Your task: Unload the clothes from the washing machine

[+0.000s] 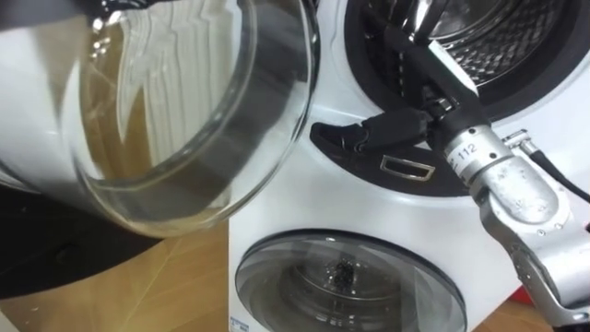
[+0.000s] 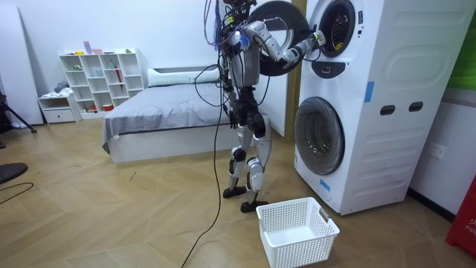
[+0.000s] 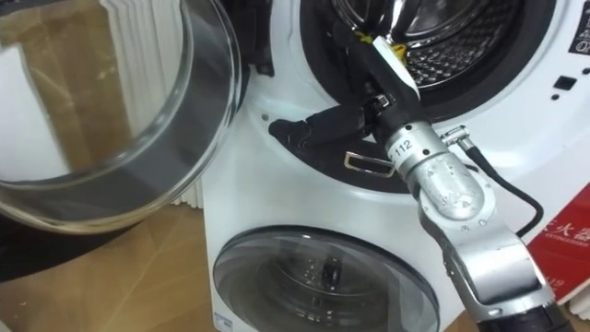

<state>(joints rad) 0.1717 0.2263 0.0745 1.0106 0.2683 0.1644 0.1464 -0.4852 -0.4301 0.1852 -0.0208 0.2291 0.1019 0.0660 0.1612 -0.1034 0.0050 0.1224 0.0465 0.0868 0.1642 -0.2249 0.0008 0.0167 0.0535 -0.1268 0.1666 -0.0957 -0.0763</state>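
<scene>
A light brown wooden parquet floor [image 2: 104,216], laid in a herringbone pattern, spreads across the room under bright, even light. At the far side a plain white wall [image 2: 163,30] runs behind a low bed with a grey cover [image 2: 163,115] and a long white padded headboard [image 2: 178,74]. Left of the bed stands a white open cube shelf unit [image 2: 100,78] with small items in its compartments. Just beside it, further left, is a low white bedside cabinet [image 2: 58,110]. On the right wall a white socket plate [image 2: 436,151] sits low, below a green panel [image 2: 465,45].
</scene>
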